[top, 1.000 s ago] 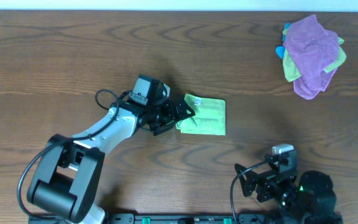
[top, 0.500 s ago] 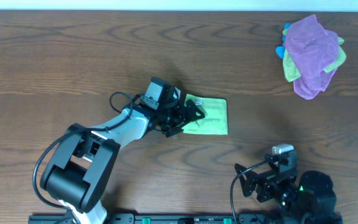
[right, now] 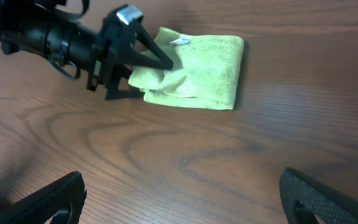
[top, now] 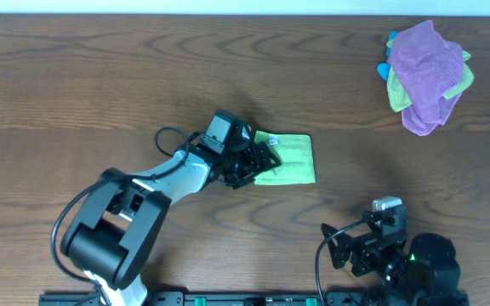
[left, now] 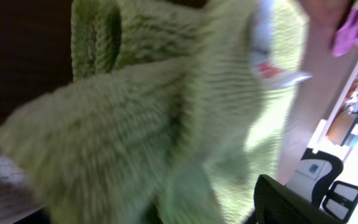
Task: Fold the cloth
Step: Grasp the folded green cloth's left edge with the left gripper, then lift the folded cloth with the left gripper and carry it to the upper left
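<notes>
L arm (top: 177,170) low, jaws wide astride cloth (top: 294,160) edge; R arm (top: 390,251) tucked, jaws apart.

text: none readable | cloth (top: 289,159) tag (right: 179,41): white, print blurred

Lime-green cloth (top: 291,159) — folded rectangle, white tag up — flat mid-table

Office or lab room, wood-grain table (top: 75,68), black office chairs (left: 331,163), cluttered shelf (left: 356,99)
</notes>
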Action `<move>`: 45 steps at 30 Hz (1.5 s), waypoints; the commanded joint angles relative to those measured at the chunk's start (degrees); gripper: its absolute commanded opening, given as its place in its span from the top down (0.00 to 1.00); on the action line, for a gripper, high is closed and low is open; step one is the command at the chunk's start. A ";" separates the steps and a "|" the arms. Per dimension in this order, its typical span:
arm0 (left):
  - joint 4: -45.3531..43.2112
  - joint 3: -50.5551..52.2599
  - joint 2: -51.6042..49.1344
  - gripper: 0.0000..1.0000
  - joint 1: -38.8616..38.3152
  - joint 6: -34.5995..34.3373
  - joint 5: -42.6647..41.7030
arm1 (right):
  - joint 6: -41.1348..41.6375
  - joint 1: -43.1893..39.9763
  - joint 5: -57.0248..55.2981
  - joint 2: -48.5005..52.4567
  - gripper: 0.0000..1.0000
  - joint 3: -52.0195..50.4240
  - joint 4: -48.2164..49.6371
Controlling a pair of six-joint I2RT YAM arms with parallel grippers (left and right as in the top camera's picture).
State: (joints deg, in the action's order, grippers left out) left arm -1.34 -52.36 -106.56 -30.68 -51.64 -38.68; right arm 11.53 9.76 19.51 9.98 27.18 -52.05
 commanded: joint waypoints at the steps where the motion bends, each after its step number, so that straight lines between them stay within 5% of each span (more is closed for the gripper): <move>1: -0.04 0.52 -3.48 0.25 -1.29 0.63 -0.02 | 0.63 -0.42 -0.22 -0.48 0.01 -0.35 -0.09; 8: -2.56 0.52 -6.25 0.41 -1.73 0.63 -1.86 | 0.63 -0.42 -0.22 -0.48 0.01 -0.35 -0.09; 16: -8.02 0.52 -6.25 0.74 -1.73 4.22 -2.93 | 0.63 -0.42 -0.22 -0.48 0.01 -0.35 -0.09; 19: -8.87 0.52 -6.25 0.95 -1.73 5.60 -2.89 | 0.63 -0.42 -0.22 -0.48 0.01 -0.35 -0.09; 30: -12.70 -4.90 -6.03 0.94 5.20 6.34 -10.64 | 0.63 -0.42 -0.22 -0.48 0.01 -0.35 -0.09; 45: 2.01 -29.05 -6.03 0.94 22.84 6.21 -14.05 | 0.63 -0.42 -0.22 -0.48 0.01 -0.35 -0.09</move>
State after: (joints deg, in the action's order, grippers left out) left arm -0.01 -77.71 -112.20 -10.07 -46.44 -52.07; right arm 11.55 9.76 19.51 9.96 27.14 -52.07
